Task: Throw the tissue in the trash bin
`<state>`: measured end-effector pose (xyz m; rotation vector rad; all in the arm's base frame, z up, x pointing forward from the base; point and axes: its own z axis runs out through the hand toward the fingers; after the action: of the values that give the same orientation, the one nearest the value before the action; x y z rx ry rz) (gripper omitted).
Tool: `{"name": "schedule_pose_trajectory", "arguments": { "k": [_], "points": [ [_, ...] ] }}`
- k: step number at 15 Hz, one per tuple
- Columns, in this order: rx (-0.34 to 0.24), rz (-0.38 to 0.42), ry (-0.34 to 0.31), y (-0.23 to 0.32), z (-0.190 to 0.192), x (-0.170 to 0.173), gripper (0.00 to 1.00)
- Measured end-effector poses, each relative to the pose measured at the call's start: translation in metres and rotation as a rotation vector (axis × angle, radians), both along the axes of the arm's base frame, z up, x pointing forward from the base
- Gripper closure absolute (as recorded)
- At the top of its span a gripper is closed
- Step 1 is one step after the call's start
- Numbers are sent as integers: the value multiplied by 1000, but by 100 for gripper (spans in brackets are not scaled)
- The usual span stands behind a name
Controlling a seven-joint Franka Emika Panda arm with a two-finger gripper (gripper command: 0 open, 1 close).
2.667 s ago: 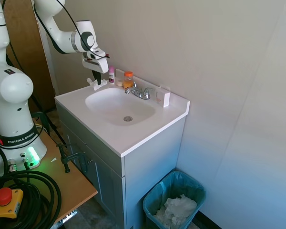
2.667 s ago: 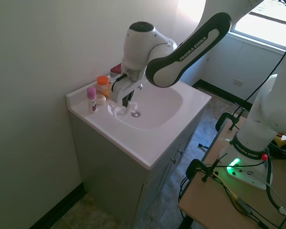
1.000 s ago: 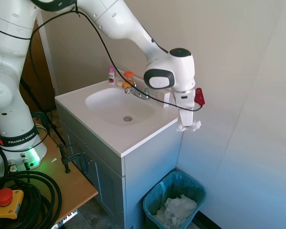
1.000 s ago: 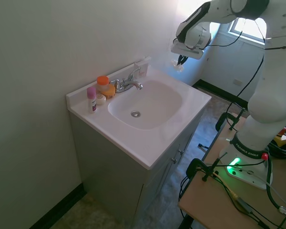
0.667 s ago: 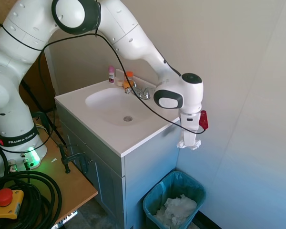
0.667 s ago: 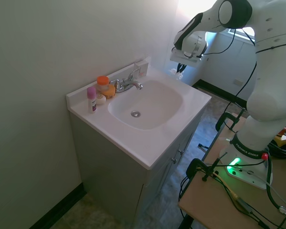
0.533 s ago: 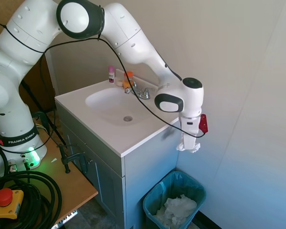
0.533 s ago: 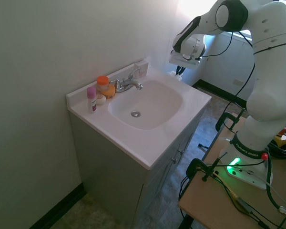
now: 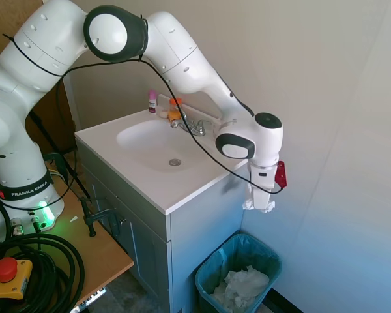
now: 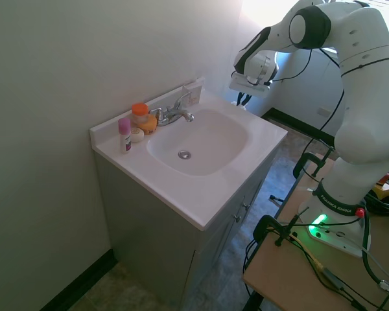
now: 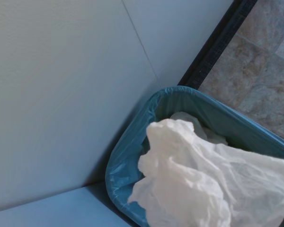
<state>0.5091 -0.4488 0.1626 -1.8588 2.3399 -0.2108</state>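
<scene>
The tissue is soft, crinkled white paper with a matt look, and the trash bin wears a thin teal plastic liner that shines faintly on its folds. The sink top is smooth, glossy white, its faucet bright polished metal. The floor shows mottled, stone-look tile.

You've got a white vanity top with the sink basin sunk into the middle. Along its back edge there's a chrome faucet, and further toward the corner an orange-capped bottle and a small pink-capped bottle. Down on the tiled floor, the trash bin stands just beside the cabinet, with crumpled white paper inside.
</scene>
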Motion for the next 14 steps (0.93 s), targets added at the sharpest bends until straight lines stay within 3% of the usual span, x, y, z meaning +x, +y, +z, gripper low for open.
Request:
{"name": "schedule_pose_trajectory", "arguments": {
  "k": [7,10,14],
  "points": [
    [-18,46,-25,7,18,12,0],
    [-40,75,-65,14,59,7,0],
    [-77,96,-117,32,130,-35,0]
  ]
}}
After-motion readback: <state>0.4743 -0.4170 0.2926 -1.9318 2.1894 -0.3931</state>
